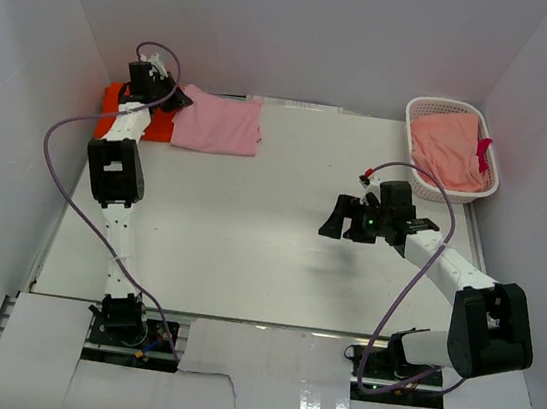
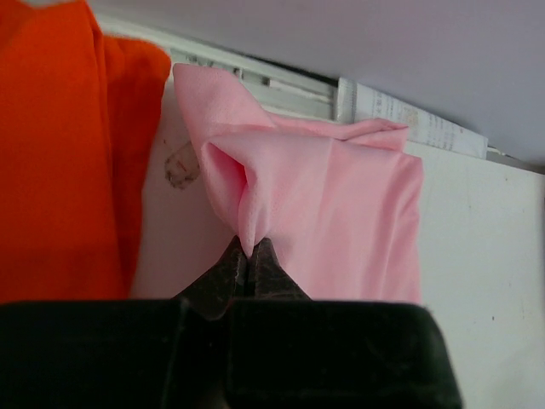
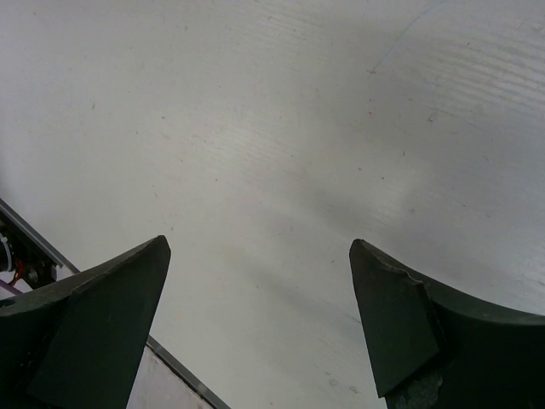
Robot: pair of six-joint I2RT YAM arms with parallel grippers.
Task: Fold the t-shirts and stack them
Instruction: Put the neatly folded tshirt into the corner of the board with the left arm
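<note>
Partway, I judge: my left end effector (image 2: 248, 252) pinches the folded pink t-shirt (image 1: 220, 123) beside, not on, the orange t-shirt (image 2: 51, 153) at the far left corner of the bench (image 1: 248, 247), while my right end effector (image 3: 258, 247) hangs spread.

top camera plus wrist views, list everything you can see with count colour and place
pink t-shirt: one, light pink, far left of the table, beside the orange one
orange t-shirt: one, bright orange, far-left corner, partly hidden by the left arm
basket: one, white lattice, far-right corner
cloth: one, salmon, inside the basket
table: one, white, under everything
left claw: one, black, shut on a fold of the pink t-shirt
right claw: one, black, open, over bare table right of centre
</note>
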